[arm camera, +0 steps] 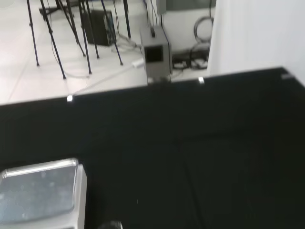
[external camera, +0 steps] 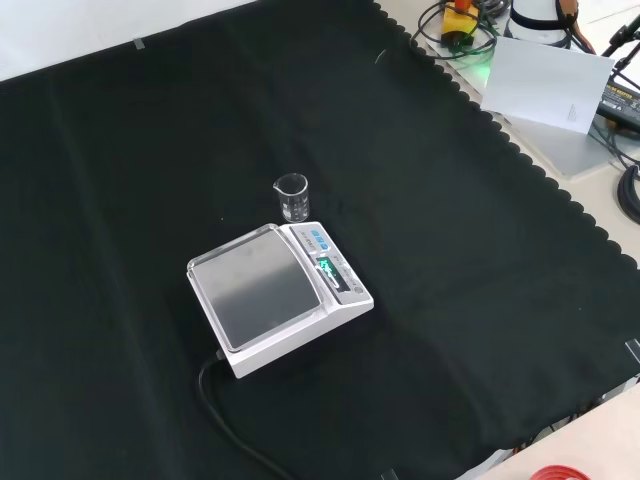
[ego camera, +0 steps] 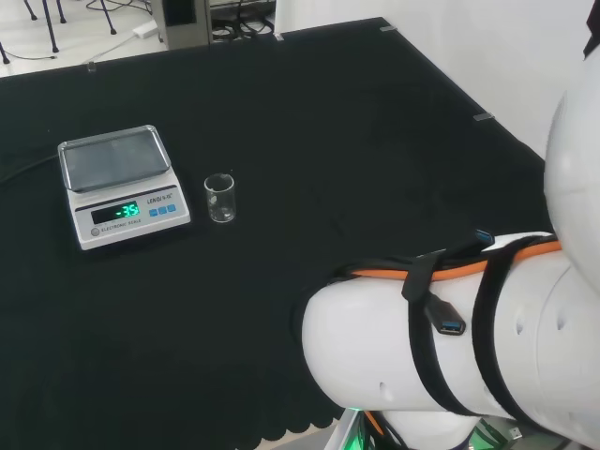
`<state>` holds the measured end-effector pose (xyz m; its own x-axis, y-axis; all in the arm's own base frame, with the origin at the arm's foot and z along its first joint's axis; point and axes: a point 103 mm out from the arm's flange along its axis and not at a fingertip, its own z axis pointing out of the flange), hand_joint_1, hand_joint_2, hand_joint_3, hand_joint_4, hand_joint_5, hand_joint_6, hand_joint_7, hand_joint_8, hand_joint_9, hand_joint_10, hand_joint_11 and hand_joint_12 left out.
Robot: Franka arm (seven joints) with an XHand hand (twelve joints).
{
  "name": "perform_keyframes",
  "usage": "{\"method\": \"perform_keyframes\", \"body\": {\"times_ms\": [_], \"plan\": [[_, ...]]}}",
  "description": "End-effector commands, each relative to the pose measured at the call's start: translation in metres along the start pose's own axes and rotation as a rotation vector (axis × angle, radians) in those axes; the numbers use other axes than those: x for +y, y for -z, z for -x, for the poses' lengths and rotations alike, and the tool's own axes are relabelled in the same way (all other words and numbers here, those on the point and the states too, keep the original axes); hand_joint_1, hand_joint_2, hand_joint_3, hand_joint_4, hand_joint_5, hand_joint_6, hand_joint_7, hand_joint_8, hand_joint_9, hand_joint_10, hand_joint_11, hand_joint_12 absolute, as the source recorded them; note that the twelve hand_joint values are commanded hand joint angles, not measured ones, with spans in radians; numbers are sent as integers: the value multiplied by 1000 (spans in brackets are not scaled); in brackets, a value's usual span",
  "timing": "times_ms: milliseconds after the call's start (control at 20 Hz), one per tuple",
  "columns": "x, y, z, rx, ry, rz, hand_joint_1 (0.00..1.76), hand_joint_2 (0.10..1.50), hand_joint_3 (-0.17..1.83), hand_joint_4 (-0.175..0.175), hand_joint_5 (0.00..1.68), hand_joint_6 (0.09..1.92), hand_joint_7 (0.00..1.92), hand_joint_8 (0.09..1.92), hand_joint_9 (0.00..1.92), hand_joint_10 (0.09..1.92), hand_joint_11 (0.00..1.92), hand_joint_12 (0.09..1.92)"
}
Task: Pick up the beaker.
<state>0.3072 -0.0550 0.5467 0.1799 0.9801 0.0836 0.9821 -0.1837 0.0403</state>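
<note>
Beaker [ego camera: 219, 198]: upright, empty, just beside scale [ego camera: 120, 185], not on pan; sides clear for grasp.
Tabletop [ego camera: 356, 131]: black cloth.
Robot hand: state can't tell.

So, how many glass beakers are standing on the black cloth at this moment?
1. The beaker stands upright on the cloth, just to the right of the scale in the head view. Clear glass is hard to see, so another could escape notice.
</note>
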Motion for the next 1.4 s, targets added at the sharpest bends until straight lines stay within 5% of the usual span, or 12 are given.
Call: {"method": "perform_keyframes", "body": {"times_ms": [50,750,1050,1400], "plan": [[8,-61,8,1,-28,-53,774,1096,-175,-87,474,702,552,782,746,796,279,1423],[20,-161,-33,-87,0,-1,799,1095,-175,-97,526,757,601,798,770,804,286,1423],[22,-207,-48,-42,4,-15,807,1093,-175,-98,536,771,606,797,772,803,286,1421],[23,-247,-66,-58,31,36,821,1090,-175,-104,551,790,616,799,779,804,294,1418]]}}
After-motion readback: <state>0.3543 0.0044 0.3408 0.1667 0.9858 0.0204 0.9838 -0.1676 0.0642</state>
